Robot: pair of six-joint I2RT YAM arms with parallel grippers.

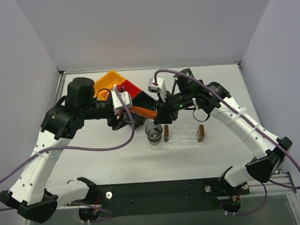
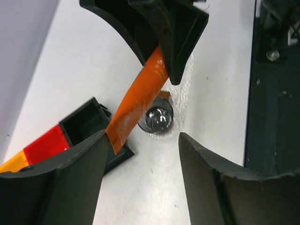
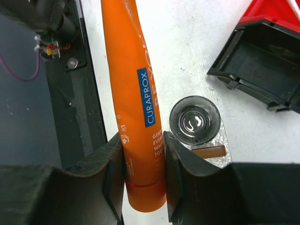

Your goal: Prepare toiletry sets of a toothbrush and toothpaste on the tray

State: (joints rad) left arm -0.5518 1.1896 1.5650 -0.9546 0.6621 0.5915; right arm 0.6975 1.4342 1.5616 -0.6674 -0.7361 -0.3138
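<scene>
Right wrist view: the right claw (image 3: 143,157) pinches the orange toothpaste tube (image 3: 140,93) near its lower end, left of frame centre. The left claw (image 2: 140,140) gapes, released. Gripped so far off-centre, the tube may pivot or slip before reaching the tray (image 1: 185,140).

Bright, even overhead light; soft shadows, all 3 views usable.
Top view: white table (image 1: 117,165) lit flat, faint shadows under arms, small sparkle on clear tray (image 1: 185,139). Wrist cams: fingers (image 3: 110,187) close to lens look dark & soft-focus, esp. left wrist; print on orange toothpaste (image 3: 140,93) reads sharp. Glare spots inside dark cup (image 3: 194,121).
</scene>
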